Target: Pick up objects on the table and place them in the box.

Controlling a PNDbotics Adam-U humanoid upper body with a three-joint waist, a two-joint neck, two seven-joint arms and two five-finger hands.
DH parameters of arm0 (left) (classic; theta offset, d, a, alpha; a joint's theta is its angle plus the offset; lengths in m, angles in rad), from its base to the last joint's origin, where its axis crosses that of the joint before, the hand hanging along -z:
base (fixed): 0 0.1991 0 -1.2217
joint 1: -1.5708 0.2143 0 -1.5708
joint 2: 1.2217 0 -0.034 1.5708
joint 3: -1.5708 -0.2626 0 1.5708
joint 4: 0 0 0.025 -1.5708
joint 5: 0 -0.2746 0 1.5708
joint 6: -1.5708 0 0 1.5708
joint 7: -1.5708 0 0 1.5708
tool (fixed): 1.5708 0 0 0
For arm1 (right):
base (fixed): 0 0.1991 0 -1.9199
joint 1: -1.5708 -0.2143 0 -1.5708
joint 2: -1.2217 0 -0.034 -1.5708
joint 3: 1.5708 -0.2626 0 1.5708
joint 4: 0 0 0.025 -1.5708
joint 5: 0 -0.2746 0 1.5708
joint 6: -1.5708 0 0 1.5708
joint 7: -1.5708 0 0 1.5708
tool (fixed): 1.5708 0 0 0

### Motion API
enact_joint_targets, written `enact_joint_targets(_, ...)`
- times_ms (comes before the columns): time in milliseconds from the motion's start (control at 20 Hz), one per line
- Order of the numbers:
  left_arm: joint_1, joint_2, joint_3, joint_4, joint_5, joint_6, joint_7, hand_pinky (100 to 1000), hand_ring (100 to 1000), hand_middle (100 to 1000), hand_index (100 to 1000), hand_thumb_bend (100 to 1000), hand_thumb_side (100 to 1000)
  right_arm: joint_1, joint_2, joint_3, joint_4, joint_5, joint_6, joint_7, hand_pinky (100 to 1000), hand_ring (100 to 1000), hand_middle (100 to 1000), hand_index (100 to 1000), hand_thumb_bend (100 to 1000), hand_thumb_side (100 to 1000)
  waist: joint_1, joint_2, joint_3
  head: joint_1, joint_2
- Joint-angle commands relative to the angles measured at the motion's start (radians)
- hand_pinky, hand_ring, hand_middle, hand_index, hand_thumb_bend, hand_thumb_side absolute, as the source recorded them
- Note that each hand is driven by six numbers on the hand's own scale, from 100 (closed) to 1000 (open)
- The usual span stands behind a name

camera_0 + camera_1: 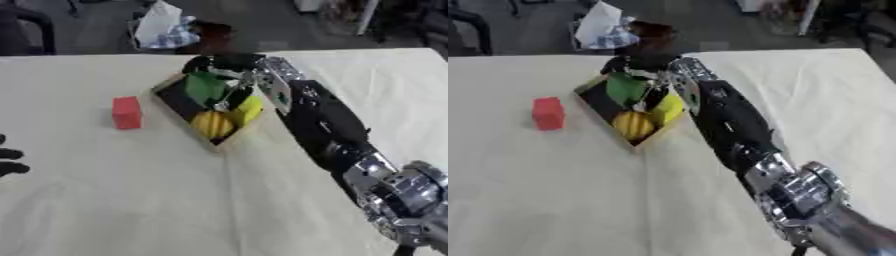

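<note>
The right hand (219, 67) hangs over the box (166, 97), with a green thing (206, 86) right under it; I cannot tell if its fingers are holding it or have let go; the left hand (10, 155) shows only as dark fingertips at the left edge, and I cannot tell its state either. One red block (127, 113) stands on the table (131, 200), near the box but apart; it looks light, hard and not slippery, so I would grab its two flat sides. Inside the box I count one green thing, one yellow thing (249, 107) and one orange-yellow round thing (213, 123).
</note>
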Motion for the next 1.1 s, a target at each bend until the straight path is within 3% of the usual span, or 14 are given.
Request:
enact_joint_targets(50, -0.011, 0.008, 0.001, -0.011, 0.002, -0.001, -0.003, 818, 638, 658, 878, 100, 914, -0.023, -0.017, -0.020, 0.006, 0.061, 0.011, -0.032, 872, 932, 981, 977, 100, 134, 0.014, -0.019, 0.001, -0.002, -0.005)
enact_joint_targets(350, -0.011, 0.007, 0.001, -0.012, 0.002, -0.001, -0.003, 818, 638, 658, 878, 100, 913, -0.025, -0.016, -0.046, 0.029, 0.147, 0.003, -0.086, 911, 966, 1000, 977, 106, 319, 0.013, -0.020, 0.000, -0.001, -0.005)
enact_joint_targets(700, -0.010, 0.008, 0.002, -0.012, 0.002, 0.000, -0.002, 818, 638, 658, 878, 100, 913, -0.033, -0.024, -0.052, 0.031, 0.154, -0.005, -0.100, 920, 974, 1000, 973, 146, 503, 0.012, -0.022, -0.001, 0.000, -0.004)
enact_joint_targets(1100, -0.009, 0.009, 0.004, -0.012, 0.002, 0.000, -0.001, 819, 638, 657, 878, 100, 911, -0.047, -0.038, -0.044, 0.006, 0.137, -0.018, -0.079, 924, 986, 1000, 978, 214, 572, 0.011, -0.024, -0.005, 0.001, -0.004)
